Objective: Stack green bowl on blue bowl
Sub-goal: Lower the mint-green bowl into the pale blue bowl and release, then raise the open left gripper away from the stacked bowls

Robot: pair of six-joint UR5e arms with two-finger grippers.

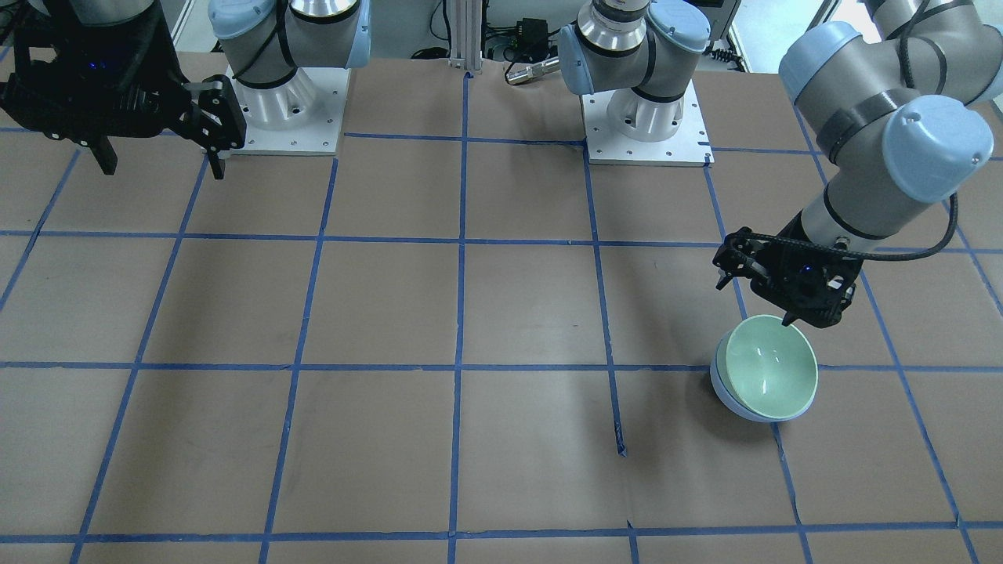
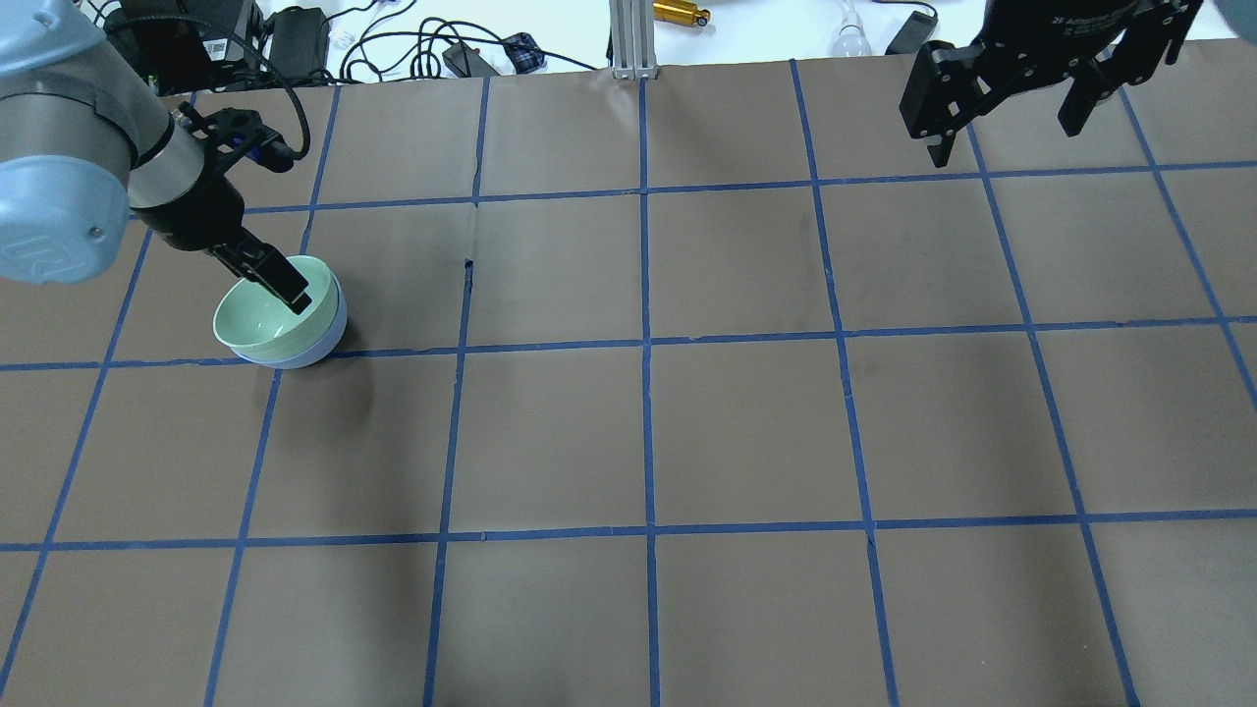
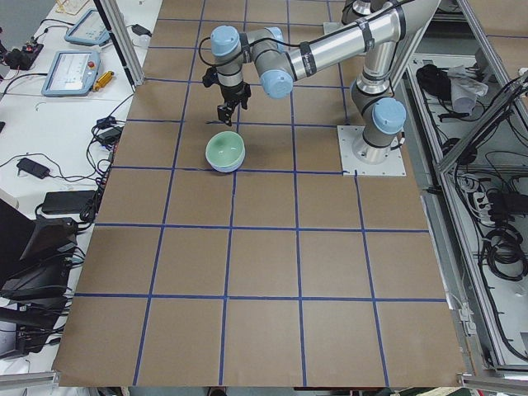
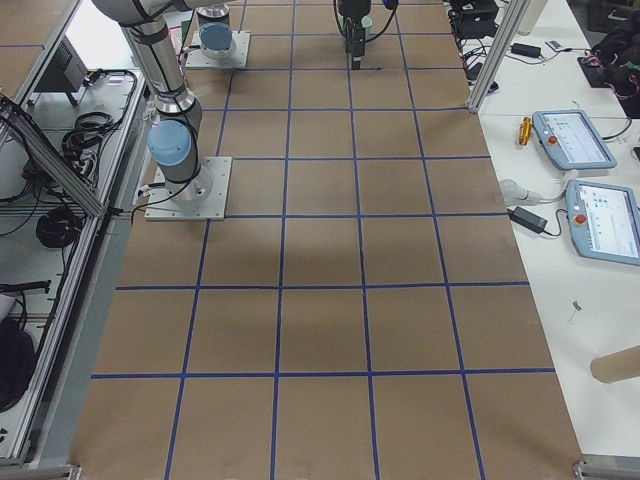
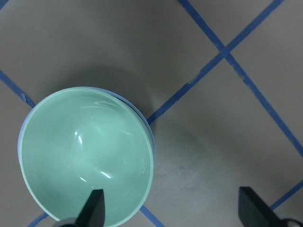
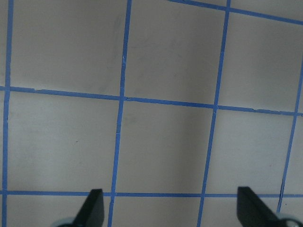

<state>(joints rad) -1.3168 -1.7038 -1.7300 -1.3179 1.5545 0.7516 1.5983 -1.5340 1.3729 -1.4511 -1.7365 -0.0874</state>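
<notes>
The green bowl (image 1: 768, 368) sits tilted inside the blue bowl (image 1: 725, 394) on the brown table. In the overhead view the green bowl (image 2: 257, 326) hides all but an edge of the blue bowl (image 2: 324, 344). My left gripper (image 1: 754, 301) hovers open just over them. In the left wrist view one of its fingers (image 5: 93, 205) is over the inside of the green bowl (image 5: 85, 151). The other finger (image 5: 248, 201) is over bare table well outside the rim. My right gripper (image 2: 1002, 133) is open and empty, raised far from the bowls.
Blue tape lines divide the brown table (image 2: 638, 432) into squares. The two arm bases (image 1: 286, 110) (image 1: 646, 117) stand at the robot's edge. Cables and small devices (image 2: 471, 49) lie beyond the far edge.
</notes>
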